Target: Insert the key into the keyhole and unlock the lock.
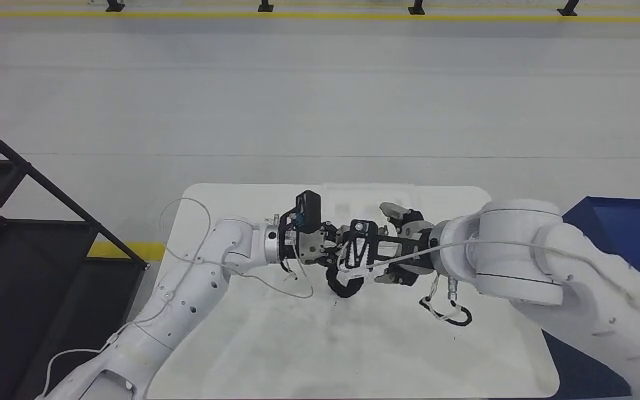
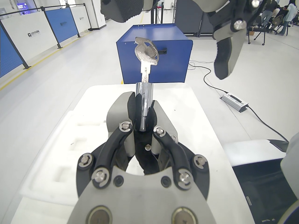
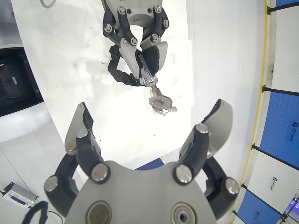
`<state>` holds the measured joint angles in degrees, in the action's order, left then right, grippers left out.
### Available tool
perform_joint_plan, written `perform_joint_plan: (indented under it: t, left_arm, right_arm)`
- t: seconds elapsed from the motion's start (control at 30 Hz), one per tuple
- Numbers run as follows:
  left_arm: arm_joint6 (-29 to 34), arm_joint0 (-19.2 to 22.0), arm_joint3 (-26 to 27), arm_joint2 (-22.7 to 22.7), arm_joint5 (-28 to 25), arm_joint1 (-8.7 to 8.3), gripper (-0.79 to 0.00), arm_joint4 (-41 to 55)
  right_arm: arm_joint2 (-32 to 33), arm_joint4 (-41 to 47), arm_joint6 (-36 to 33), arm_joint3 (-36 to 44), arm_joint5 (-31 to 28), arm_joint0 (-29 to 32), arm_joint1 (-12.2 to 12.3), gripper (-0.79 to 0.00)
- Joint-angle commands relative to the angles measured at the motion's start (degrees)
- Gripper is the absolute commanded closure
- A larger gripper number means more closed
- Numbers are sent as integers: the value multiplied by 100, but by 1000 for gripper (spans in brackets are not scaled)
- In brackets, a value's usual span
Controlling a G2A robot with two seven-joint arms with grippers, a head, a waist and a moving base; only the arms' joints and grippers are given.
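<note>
Two grippers are seen meeting near the centre of the top view, above the white table (image 1: pixel 300 340). The left gripper (image 2: pixel 143 103) is clamped on the chrome lock (image 2: pixel 144 89), whose barrel is pinched between its black pads. The key (image 2: pixel 146 53) is seated by its blade in the keyhole at the barrel's end, with its head left free, pointing toward the right gripper (image 3: pixel 151 107). That gripper's fingers are spread wide, and the key is not touched by them. A black cable (image 3: pixel 119 73) is looped from the lock. A foam tray (image 2: pixel 70 136) is set on the table. A blue cabinet (image 1: pixel 605 218) is seen at the right edge of the top view.
</note>
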<state>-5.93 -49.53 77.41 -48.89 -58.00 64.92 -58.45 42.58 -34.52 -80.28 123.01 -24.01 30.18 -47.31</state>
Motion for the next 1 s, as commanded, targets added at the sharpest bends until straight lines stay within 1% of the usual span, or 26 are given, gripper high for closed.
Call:
perform_joint_plan:
  t: [0.0, 0.17, 0.2, 0.27, 0.57, 0.63, 0.67, 0.77, 0.87, 0.97]
  left_arm:
    - [89, 26, 37, 59, 0, -55, 0, 150]
    - [291, 53, 75, 192, 0, -162, 0, 474]
    - [325, 57, 77, 217, 0, -179, 0, 522]
    - [391, 71, 97, 276, 0, -210, 0, 604]
    - [508, 143, 142, 466, 0, -311, 0, 814]
    - [515, 157, 142, 507, 0, -325, 0, 846]
    - [518, 167, 139, 524, 0, -332, 0, 862]
    - [530, 195, 128, 574, 0, -351, 0, 906]
    - [537, 223, 125, 627, 0, -367, 0, 957]
    - [536, 253, 121, 671, 0, -381, 0, 984]
  right_arm:
    - [-129, -129, 14, 33, -13, -83, 66, -379]
    - [-383, -414, 58, 110, -57, -250, 167, -339]
    - [-411, -427, 64, 122, -64, -271, 177, -317]
    - [-471, -454, 62, 135, -61, -310, 192, -299]
    - [-622, -452, 90, 181, -89, -394, 192, -302]
    - [-628, -452, 87, 197, -84, -375, 184, -286]
    - [-632, -458, 85, 207, -84, -367, 181, -259]
    - [-620, -450, 134, 220, -99, -338, 172, -108]
    - [-596, -454, 170, 238, -106, -307, 168, 0]
    - [-563, -425, 207, 237, -78, -269, 165, 0]
